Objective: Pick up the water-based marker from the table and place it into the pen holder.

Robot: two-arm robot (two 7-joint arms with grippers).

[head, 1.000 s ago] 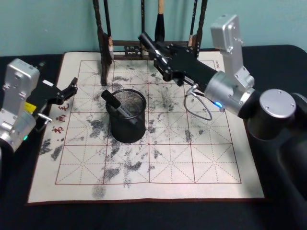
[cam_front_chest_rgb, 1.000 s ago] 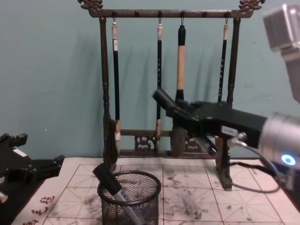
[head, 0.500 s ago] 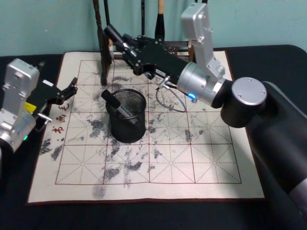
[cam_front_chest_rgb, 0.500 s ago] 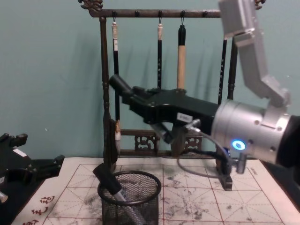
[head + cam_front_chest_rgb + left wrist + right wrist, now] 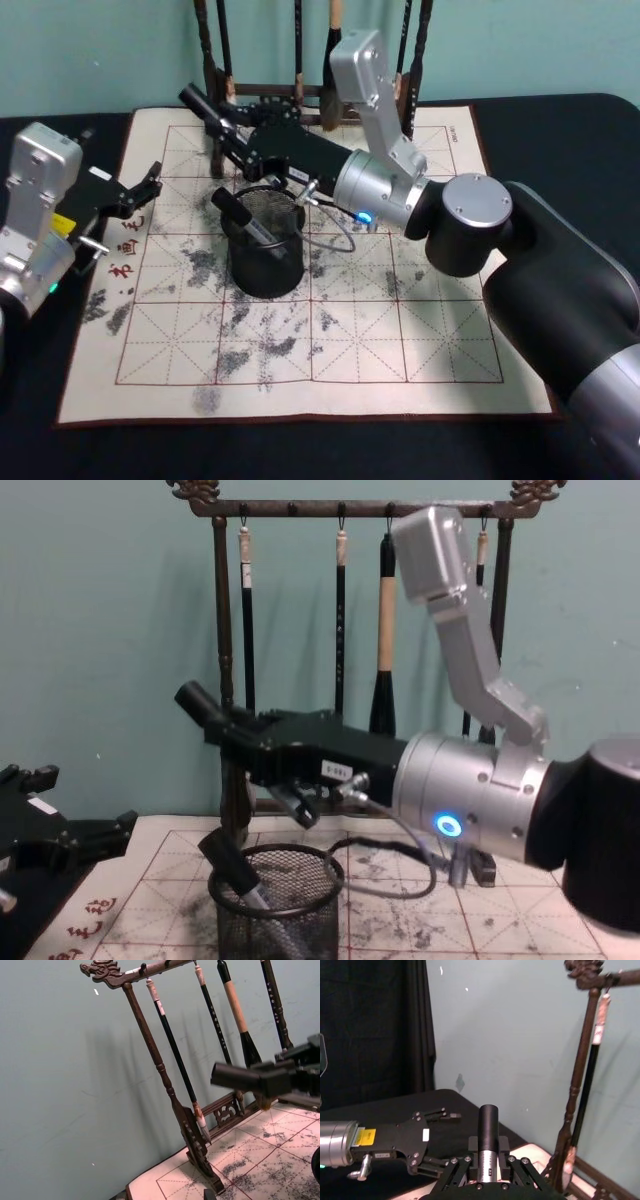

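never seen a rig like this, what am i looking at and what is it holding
It is a two-armed robot at a table. One picture looks down from its head, one forward from its chest, one from each wrist. On the table lies an ink-stained mat, with a black mesh pen holder on it and a brush rack behind. The right end effector grips a black marker in the air near the holder; another marker leans inside. The left end effector sits open at the mat's left edge.

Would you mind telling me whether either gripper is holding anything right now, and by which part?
The right gripper holds a dark marker around its middle, both ends sticking out beyond the fingers, above the pen holder. The left gripper holds nothing.
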